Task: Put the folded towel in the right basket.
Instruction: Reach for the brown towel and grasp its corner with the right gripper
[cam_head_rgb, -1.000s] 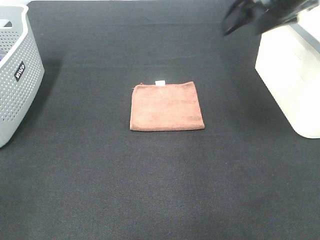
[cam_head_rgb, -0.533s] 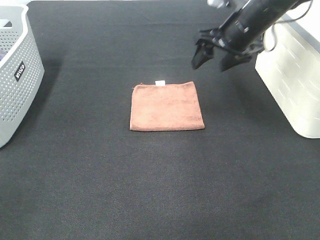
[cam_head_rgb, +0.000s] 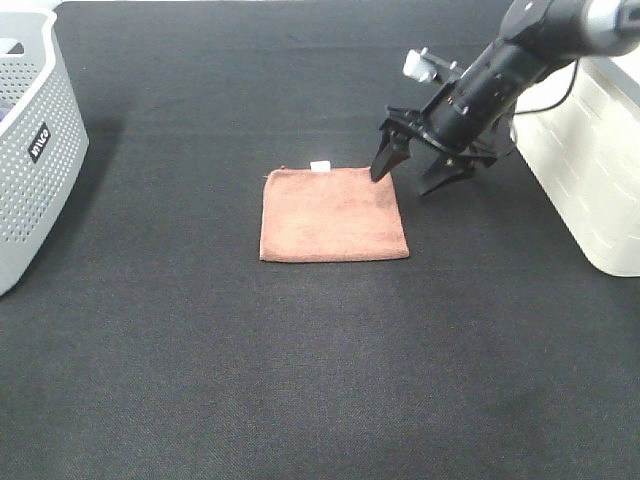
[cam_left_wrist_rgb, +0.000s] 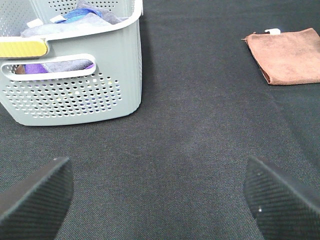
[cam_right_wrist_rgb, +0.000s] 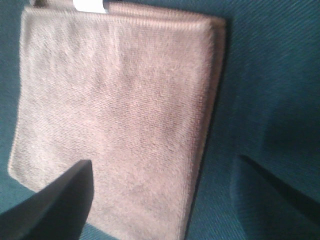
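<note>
The folded towel (cam_head_rgb: 333, 214) is a flat reddish-brown square with a small white tag on its far edge, lying mid-table. It also shows in the left wrist view (cam_left_wrist_rgb: 290, 61) and fills the right wrist view (cam_right_wrist_rgb: 115, 115). My right gripper (cam_head_rgb: 408, 178) is open and low at the towel's far right corner, one finger over the corner, the other off to its right. The right basket (cam_head_rgb: 590, 160), cream-white with a grey rim, stands at the right edge. My left gripper (cam_left_wrist_rgb: 160, 200) is open and empty, out of the exterior view.
A grey perforated basket (cam_head_rgb: 30, 150) with a black label stands at the left edge; the left wrist view shows cloths inside it (cam_left_wrist_rgb: 75, 65). Black cloth covers the table.
My right arm has swung from the top right corner down and left to the towel's far right corner, with its gripper open. The towel has not moved.
</note>
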